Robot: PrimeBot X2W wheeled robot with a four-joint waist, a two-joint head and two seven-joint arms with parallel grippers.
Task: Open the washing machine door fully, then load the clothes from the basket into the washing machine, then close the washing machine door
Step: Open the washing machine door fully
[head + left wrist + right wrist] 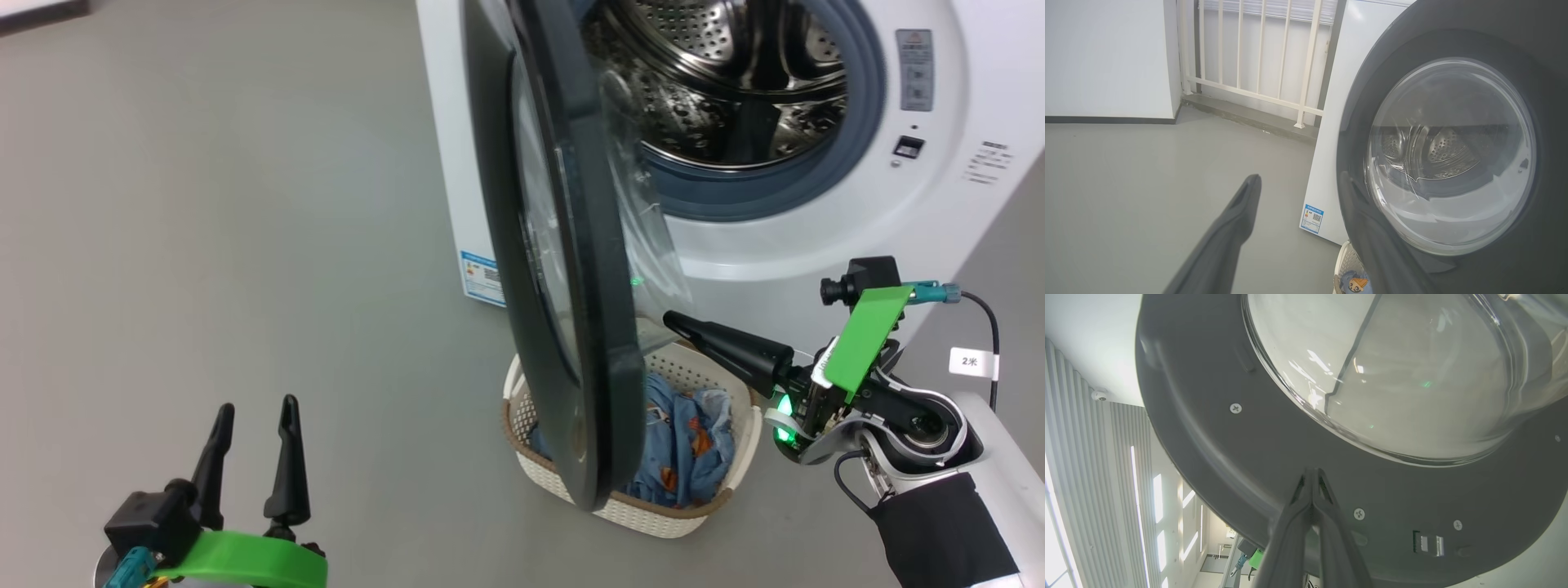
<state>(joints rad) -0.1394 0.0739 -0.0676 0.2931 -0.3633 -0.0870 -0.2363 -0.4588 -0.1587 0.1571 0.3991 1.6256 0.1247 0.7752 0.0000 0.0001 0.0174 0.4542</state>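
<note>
Lower left, over the floor (204,204): left claw (255,406) spread wide, gripping nothing. Middle: washing machine door (571,245) swung half open, seen edge-on, overhanging the basket (653,514) with the clothes (678,441) heaped inside. Right: right claw (669,317) pinched shut, empty, nosed up to the door's inner face. Behind, the washing machine (816,237), drum (718,73) exposed.

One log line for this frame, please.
door: partly open | right hand: shut, tips at door's inner rim | left hand: open, clear of door | clothes: in basket
</note>
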